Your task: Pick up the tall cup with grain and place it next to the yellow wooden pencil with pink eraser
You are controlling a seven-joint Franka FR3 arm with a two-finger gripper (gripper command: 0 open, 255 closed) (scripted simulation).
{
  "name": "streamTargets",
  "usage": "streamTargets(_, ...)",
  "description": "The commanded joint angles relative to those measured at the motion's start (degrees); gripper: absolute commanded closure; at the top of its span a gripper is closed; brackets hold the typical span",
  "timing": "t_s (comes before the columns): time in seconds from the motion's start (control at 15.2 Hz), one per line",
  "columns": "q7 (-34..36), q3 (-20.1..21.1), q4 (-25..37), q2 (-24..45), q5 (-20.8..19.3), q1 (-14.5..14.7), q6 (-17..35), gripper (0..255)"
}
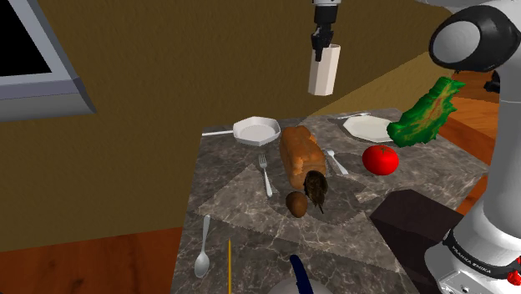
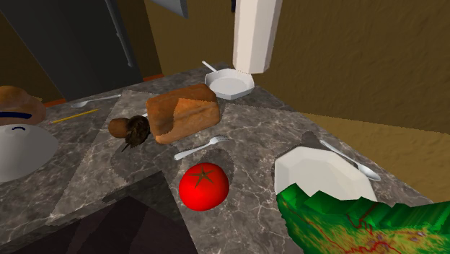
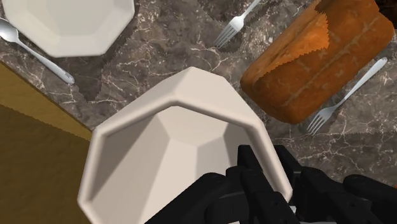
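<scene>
Tall cup [image 1: 323,71], drawn plain off-white with faceted sides, hangs in the air in the shoulder view. It is well above the far end of the marbled surface [image 1: 242,196], over the gap between the white pan [image 1: 256,129] and the plate [image 1: 367,127]. The tool [image 1: 320,54] pinches it at the upper rim. Its long axis runs close to upright, mouth up at the tool and base down, with the base leaning a little toward that view's left. The yellow pencil [image 1: 229,267] lies near the surface's near edge, well apart from the cup, with the bread loaf [image 1: 299,154] between them. In the second exterior view the cup [image 2: 256,32] hangs clear above the pan [image 2: 231,83]. Its base points down and its top is cut by the picture's edge. The pencil [image 2: 72,116] shows as a thin yellow line far across the surface, beyond the loaf [image 2: 184,112]. In the wrist view the camera looks down into the cup's [image 3: 172,146] open mouth and along its axis to the narrower floor. The tool [image 3: 264,175] is closed on the cup's wall, apparently one finger inside and one outside. No contents can be made out. I judge the pick-up done. The carry past the loaf to the pencil, the lowering and the release are left.
</scene>
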Motion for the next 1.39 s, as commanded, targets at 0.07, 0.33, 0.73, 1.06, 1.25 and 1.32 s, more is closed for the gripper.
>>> streamTargets(0.07, 2.99, 0.74, -11.20, -7.63, -1.28, 3.05, 3.78, 255)
streamTargets(0.33, 7.47, 2.43, -21.48, -15.17, -2.48, 6.29, 6.72, 255)
streamTargets(0.73, 14.67, 5.85, -32.31, -23.82, -3.32, 10.23, 9.12, 255)
streamTargets(1.06, 20.93, 9.25, -38.55, -29.24, -3.21, 13.12, 10.10, 255)
streamTargets(1.25, 24.77, 11.47, -41.33, -31.79, -2.86, 14.78, 10.41, 255)
streamTargets(1.32, 26.06, 12.22, -42.10, -32.53, -2.71, 15.33, 10.49, 255)
